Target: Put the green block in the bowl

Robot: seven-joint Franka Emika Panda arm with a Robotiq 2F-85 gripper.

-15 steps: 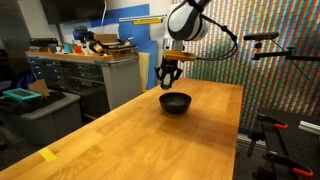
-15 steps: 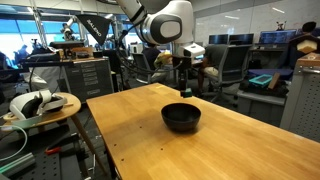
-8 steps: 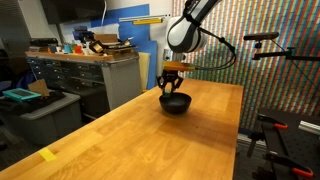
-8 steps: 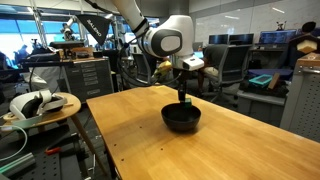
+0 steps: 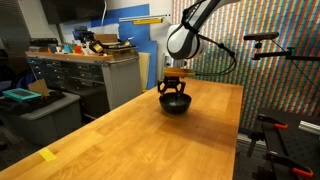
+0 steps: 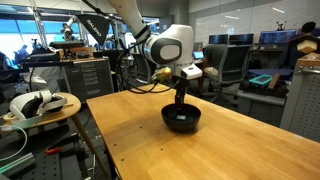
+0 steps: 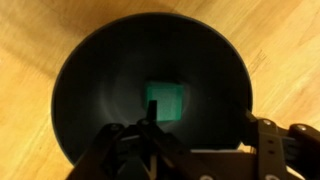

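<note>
In the wrist view the green block (image 7: 163, 102) lies inside the black bowl (image 7: 90, 60), near its middle and slightly blurred. My gripper (image 7: 205, 120) hangs just above the bowl with its fingers spread wide. The left fingertip overlaps the block's edge in the picture and the right one stands far off it, so nothing is clamped. In both exterior views the gripper (image 5: 174, 93) (image 6: 180, 105) points straight down into the bowl (image 5: 175, 105) (image 6: 182, 121), which stands on the wooden table (image 5: 150, 140). The block shows as a small green patch in one of them.
A strip of yellow tape (image 5: 47, 154) lies near the table's front corner. Grey cabinets (image 5: 80, 75) stand beside the table in an exterior view. A side cart with white gear (image 6: 38, 103) stands next to the table's edge.
The arm came down from above the table until the gripper reached the bowl. The fingers, partly open before, have now spread further apart and the block lies in the bowl.
</note>
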